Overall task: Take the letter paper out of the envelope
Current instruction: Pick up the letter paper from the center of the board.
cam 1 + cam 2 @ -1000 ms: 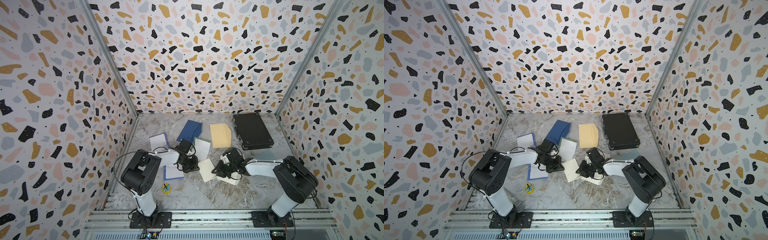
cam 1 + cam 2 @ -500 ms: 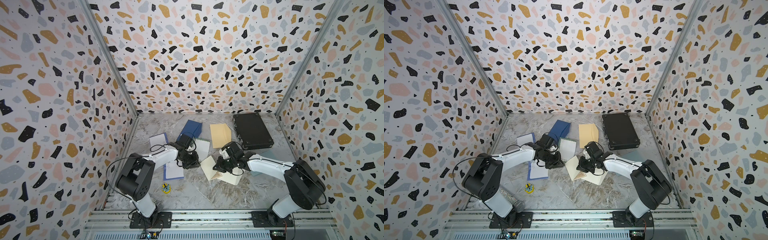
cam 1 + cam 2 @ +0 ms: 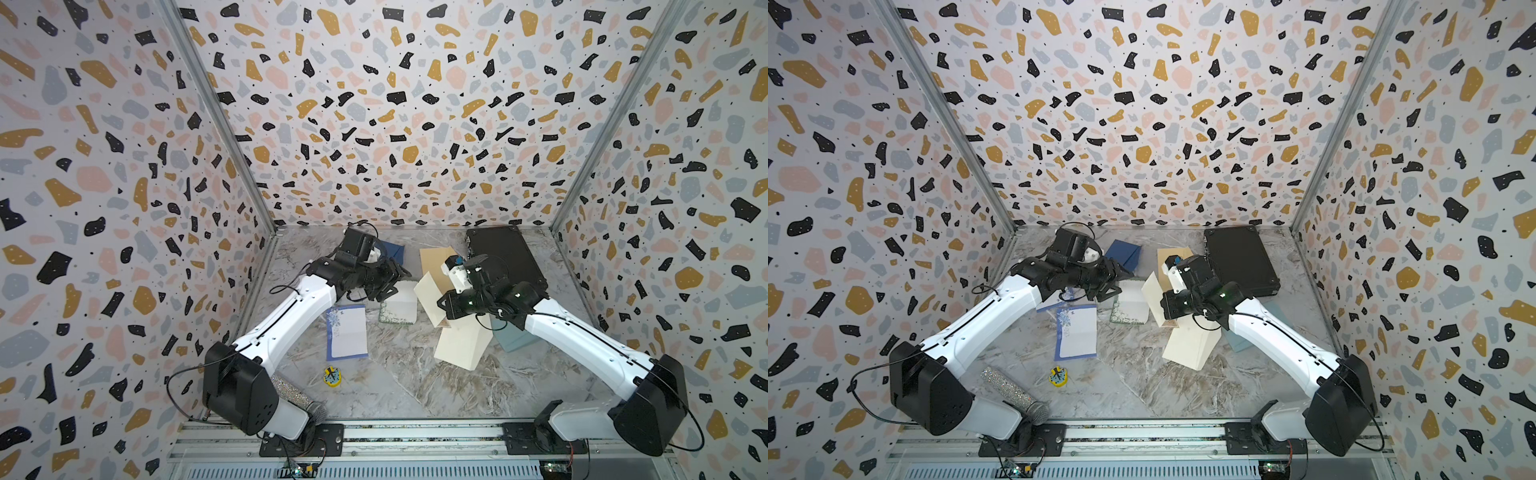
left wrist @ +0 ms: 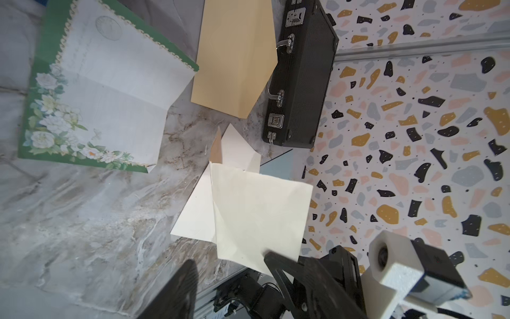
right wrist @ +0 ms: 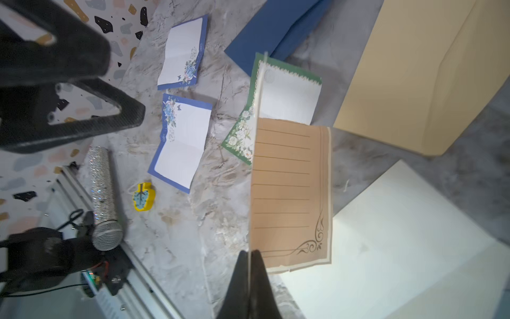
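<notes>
While my right gripper (image 5: 249,252) is clamped on one edge of the folded letter paper (image 5: 289,193), the paper hangs clear of the table (image 5: 220,215), lined brown face showing, above the cream envelope (image 5: 386,248), which lies flat. My left gripper (image 3: 395,284): jaws apart, holding nothing, over the green-bordered sheet (image 3: 401,305).

No legible text, no readable labels
</notes>
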